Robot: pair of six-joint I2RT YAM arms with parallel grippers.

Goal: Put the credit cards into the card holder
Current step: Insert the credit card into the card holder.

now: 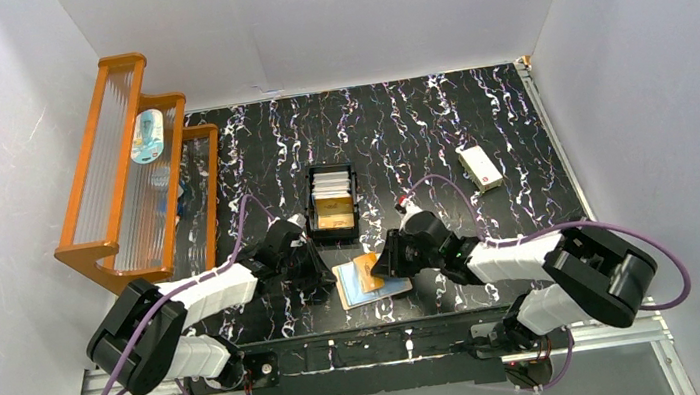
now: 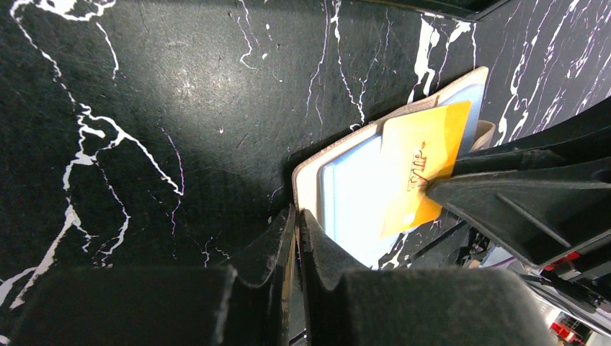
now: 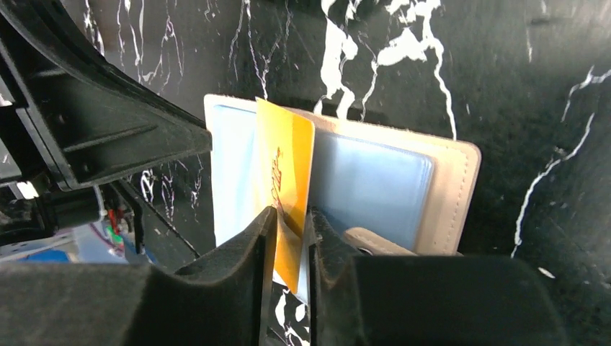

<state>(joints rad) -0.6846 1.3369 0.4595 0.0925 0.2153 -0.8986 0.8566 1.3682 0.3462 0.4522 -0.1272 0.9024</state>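
A: Where's the card (image 3: 288, 158)?
B: It's lying across the open holder (image 3: 454, 187), its end hiding between the right gripper's (image 3: 290, 238) parted jaws.
A: Left gripper (image 2: 295, 216)?
B: It's clenching shut at the holder's corner; pinching it or not, I cannot tell.

orange rack (image 1: 97, 261) far left, bottle (image 1: 147, 135) on it | black tray (image 1: 312, 207) centre | white box (image 1: 479, 167) to its right

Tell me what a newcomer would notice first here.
The yellow card stands out, sitting between the slightly parted fingers of the right gripper, over the open card holder near the table's front edge. The left gripper, shut, sits at the holder's corner. Farther back, a black tray at centre holds more cards, and an orange rack stands at the left.
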